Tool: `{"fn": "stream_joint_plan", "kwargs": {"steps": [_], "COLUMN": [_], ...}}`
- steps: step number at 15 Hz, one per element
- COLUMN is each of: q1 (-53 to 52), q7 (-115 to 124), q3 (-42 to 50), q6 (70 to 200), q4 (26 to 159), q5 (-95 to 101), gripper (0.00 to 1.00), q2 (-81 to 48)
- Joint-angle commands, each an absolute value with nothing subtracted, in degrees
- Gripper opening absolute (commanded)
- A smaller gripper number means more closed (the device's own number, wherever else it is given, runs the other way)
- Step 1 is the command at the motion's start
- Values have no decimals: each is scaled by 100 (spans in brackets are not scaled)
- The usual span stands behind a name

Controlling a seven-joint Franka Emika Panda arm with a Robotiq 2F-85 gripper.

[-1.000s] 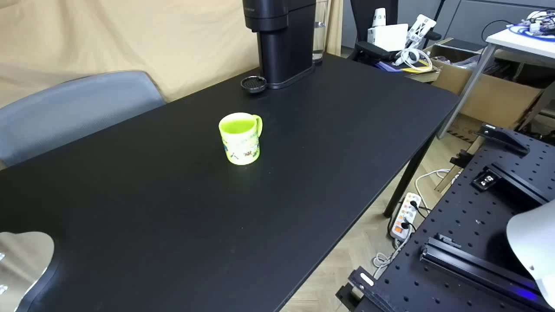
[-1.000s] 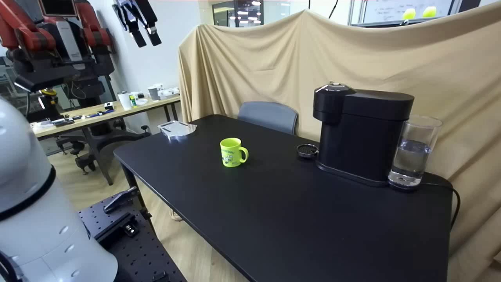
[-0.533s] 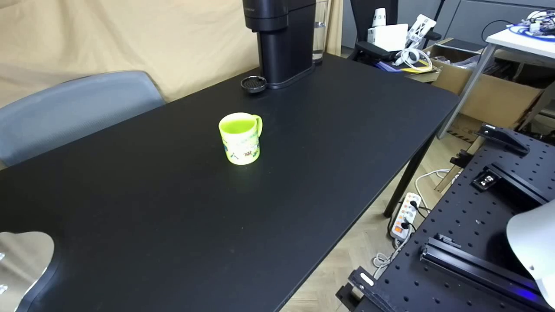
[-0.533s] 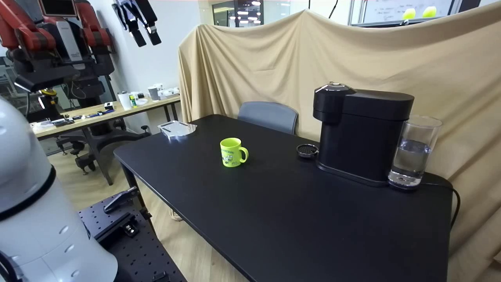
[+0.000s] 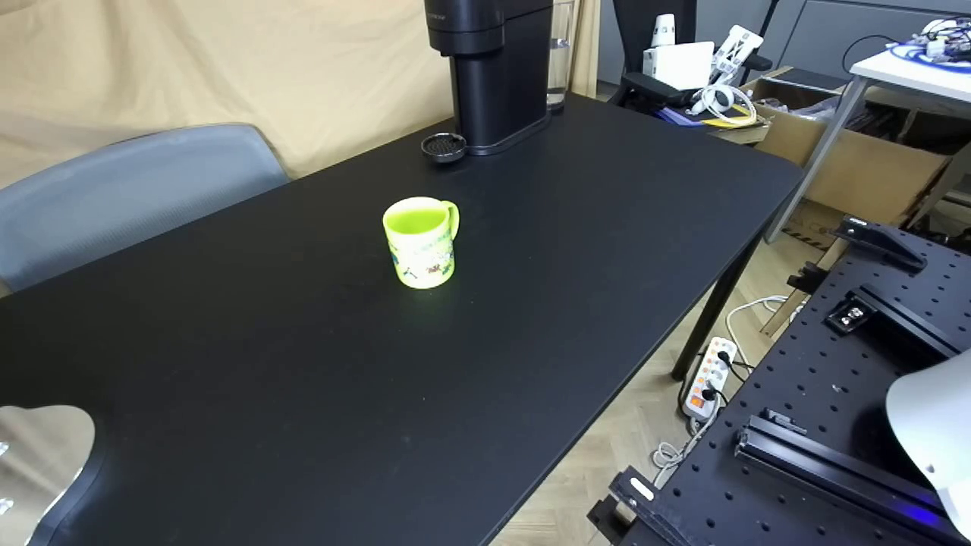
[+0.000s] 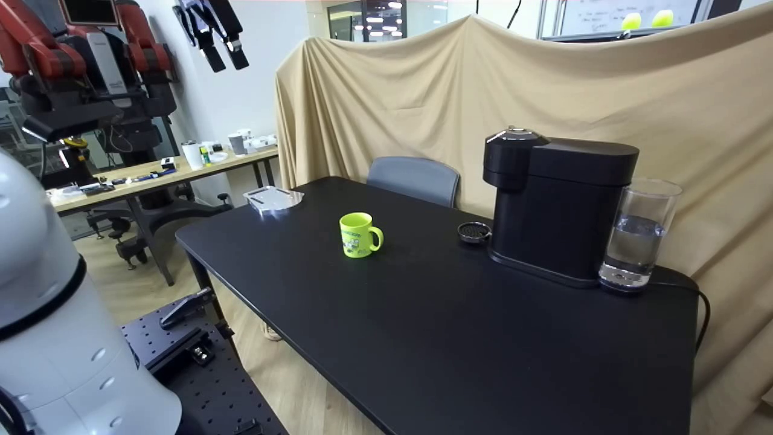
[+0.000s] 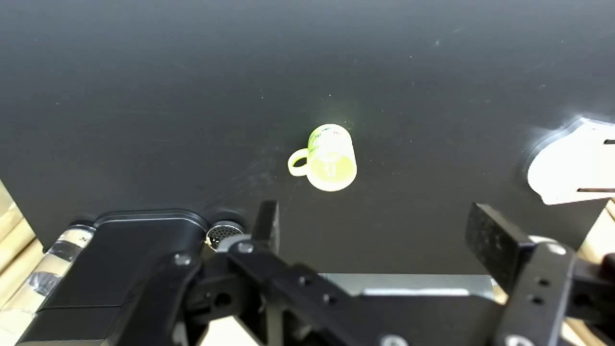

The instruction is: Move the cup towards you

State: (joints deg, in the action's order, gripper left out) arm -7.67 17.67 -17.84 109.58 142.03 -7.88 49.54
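Observation:
The lime-green cup (image 5: 419, 244) stands upright on the black table in both exterior views (image 6: 357, 235). Its side handle points toward the coffee machine side. In the wrist view the cup (image 7: 331, 158) is seen from above, its pale inside visible and its handle to the left. My gripper (image 7: 372, 223) is open, with its two black fingers wide apart and nothing between them. In an exterior view the gripper (image 6: 227, 60) hangs high at the upper left, well above the table and apart from the cup.
A black coffee machine (image 6: 558, 211) with a round drip tray (image 6: 474, 232) and a glass water tank (image 6: 640, 238) stands on the table (image 6: 435, 326). A shiny metal plate (image 6: 273, 199) lies at the table's far end. A grey chair (image 6: 413, 180) is behind the table.
The gripper has not moved in an exterior view. The cup and everything on the table have stayed in place.

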Motion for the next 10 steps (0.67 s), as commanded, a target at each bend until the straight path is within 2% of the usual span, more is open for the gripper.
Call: {"fn": "stream_joint_plan", "kwargs": {"steps": [1,10], "q1": [-793,-671], "q7": [1785,1727], "q3": [-1764,-1709], "q6": [10942,11164], "q4": [14185,14208], "q5": [-765,-680], "gripper": [100,100], "q2": [4940,4700]}}
